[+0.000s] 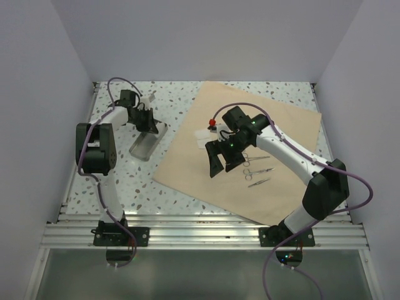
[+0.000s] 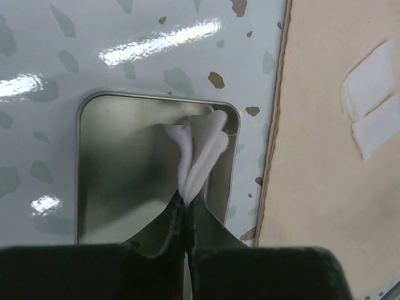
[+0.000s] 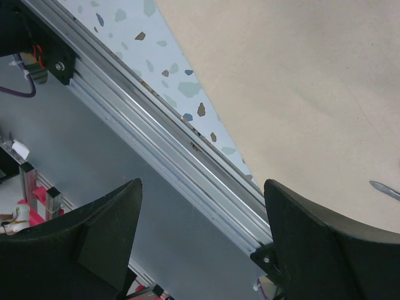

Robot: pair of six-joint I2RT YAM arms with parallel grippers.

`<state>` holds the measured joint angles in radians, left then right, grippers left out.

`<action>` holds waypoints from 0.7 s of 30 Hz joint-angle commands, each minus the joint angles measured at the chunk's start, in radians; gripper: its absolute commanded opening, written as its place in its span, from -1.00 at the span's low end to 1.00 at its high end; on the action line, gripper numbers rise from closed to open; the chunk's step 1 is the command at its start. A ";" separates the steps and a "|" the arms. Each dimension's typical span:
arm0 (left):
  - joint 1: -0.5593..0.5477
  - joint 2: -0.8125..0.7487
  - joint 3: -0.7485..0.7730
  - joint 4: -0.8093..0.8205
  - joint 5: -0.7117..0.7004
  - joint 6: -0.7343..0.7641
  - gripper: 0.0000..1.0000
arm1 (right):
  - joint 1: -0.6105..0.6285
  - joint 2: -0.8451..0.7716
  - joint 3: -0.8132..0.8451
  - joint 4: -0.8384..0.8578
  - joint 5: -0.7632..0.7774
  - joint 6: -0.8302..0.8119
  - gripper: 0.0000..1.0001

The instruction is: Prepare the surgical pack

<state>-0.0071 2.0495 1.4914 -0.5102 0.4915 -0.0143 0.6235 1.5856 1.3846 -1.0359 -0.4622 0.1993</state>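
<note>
Shiny metal tray (image 2: 125, 169), soft white gauze (image 2: 203, 150), matt tan paper-like wrap (image 2: 325, 206), glossy speckled table (image 2: 137, 72)

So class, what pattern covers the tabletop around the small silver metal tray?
The tabletop is white terrazzo with grey-green and brown flecks; left wrist view shows it best.

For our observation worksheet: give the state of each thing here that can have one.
Left gripper: shut on small white gauze square
Right gripper: open, empty
Silver rectangular metal tray: upright, visible floor bare
Large tan paper wrap sheet: spread flat, unfolded
Thin steel scissor-handled instruments: lying loose on sheet
</note>
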 commanded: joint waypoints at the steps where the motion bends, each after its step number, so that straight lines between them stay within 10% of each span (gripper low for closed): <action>1: 0.006 0.050 0.040 0.015 0.128 -0.029 -1.00 | 0.001 0.013 0.022 0.000 -0.018 -0.014 0.65; 8: 0.006 0.043 0.013 0.004 0.068 -0.036 -0.99 | 0.001 0.046 0.037 0.023 -0.021 -0.005 0.65; 12: 0.029 0.015 -0.008 0.009 0.029 -0.055 -0.48 | 0.001 0.086 0.079 0.033 -0.021 0.002 0.66; 21: 0.029 -0.075 -0.055 0.005 -0.039 -0.101 -0.03 | 0.001 0.152 0.148 0.063 -0.007 0.037 0.67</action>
<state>0.0132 2.0605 1.4513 -0.5140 0.4778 -0.0952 0.6235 1.7298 1.4868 -0.9974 -0.4629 0.2157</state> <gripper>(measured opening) 0.469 0.830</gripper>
